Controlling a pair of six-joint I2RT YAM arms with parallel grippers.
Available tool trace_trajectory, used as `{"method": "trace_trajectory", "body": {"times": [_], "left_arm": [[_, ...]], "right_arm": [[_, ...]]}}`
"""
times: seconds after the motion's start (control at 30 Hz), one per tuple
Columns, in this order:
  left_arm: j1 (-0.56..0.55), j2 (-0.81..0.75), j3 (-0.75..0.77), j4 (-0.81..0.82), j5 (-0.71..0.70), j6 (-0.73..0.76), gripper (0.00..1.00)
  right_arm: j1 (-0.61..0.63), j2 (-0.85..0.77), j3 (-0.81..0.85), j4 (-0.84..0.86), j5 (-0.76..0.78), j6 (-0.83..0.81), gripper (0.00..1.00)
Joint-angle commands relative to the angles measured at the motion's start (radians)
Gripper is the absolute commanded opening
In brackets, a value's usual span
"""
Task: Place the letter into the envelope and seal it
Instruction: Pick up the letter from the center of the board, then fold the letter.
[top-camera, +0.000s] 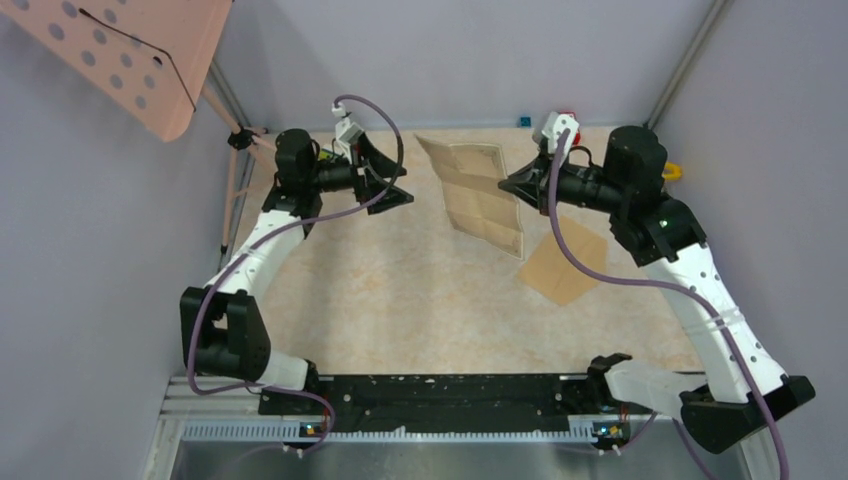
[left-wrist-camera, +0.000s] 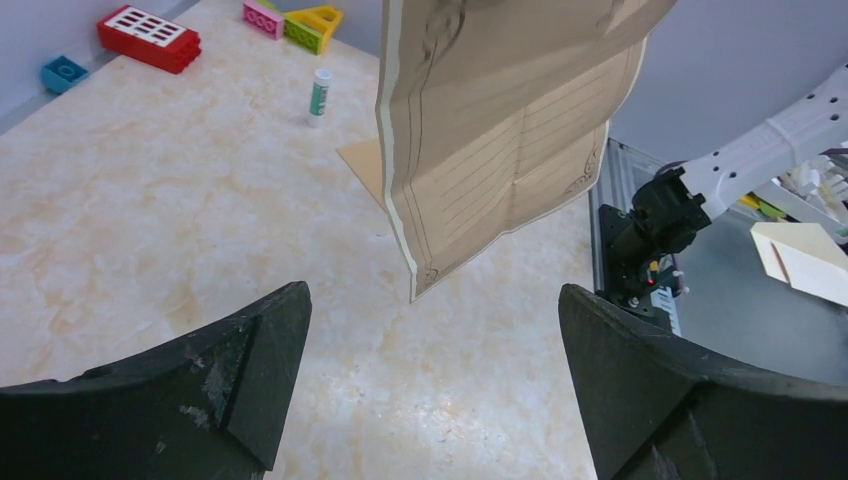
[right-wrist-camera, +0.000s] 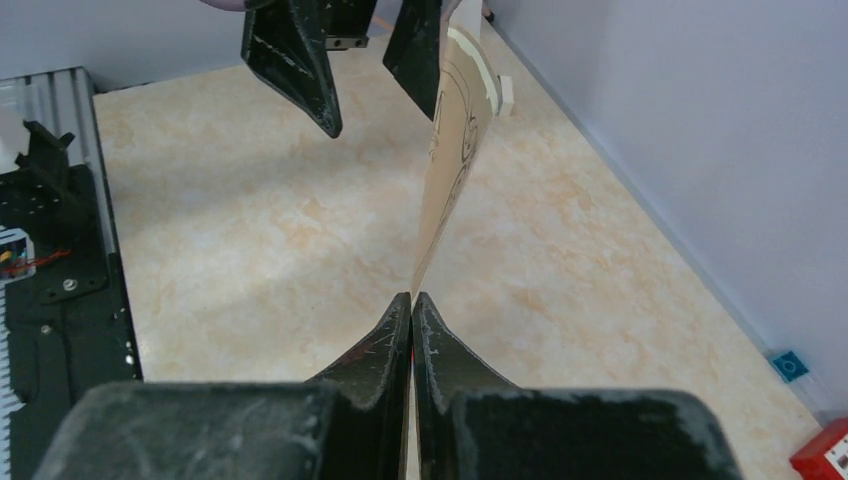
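Tan paper hangs in the air over the far middle of the bench (top-camera: 400, 290). This is the letter, a creased, ruled sheet with a pale border (left-wrist-camera: 500, 130). The right end effector (right-wrist-camera: 412, 303) pinches it at one edge with its fingers pressed together on the paper. The rest of the sheet droops loose below that grip.

The left end effector (top-camera: 392, 186) faces the sheet from just beside it, spread wide and holding nothing. The envelope, a flat kraft-brown paper rectangle (top-camera: 566, 262), lies on the bench toward the right edge, close by the right arm. Whether its flap stands open cannot be told. A white glue stick with a green label (left-wrist-camera: 320, 95) stands upright beyond it.

The step in hand looks like the left arm taking a second grip on the letter. To do that well:
- Bring the spread fingers around the free side edge, opposite the right's pinch.
- Go far enough onto the paper that the grip lands on a flat panel, not on a crease.
- Close fully before the right lets go.
- Keep both grips level, since the sheet will likely buckle along its folds.
- Avoid pulling the grips apart, which could tear the paper.
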Motion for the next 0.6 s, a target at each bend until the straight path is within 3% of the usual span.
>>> {"method": "trace_trajectory", "body": {"times": [0.0, 0.4, 0.57], "left_arm": [[-0.034, -0.003, -0.035, 0.142, 0.047, -0.085, 0.99], [-0.053, 0.044, -0.081, 0.194, 0.022, -0.111, 0.99], [-0.055, 0.118, -0.088, 0.310, 0.016, -0.213, 0.99]], "right_arm": [[-0.011, -0.065, -0.062, 0.108, -0.093, 0.046, 0.00], [-0.043, -0.063, -0.126, 0.250, -0.048, 0.162, 0.00], [-0.047, -0.038, -0.085, 0.244, -0.051, 0.178, 0.00]]}}
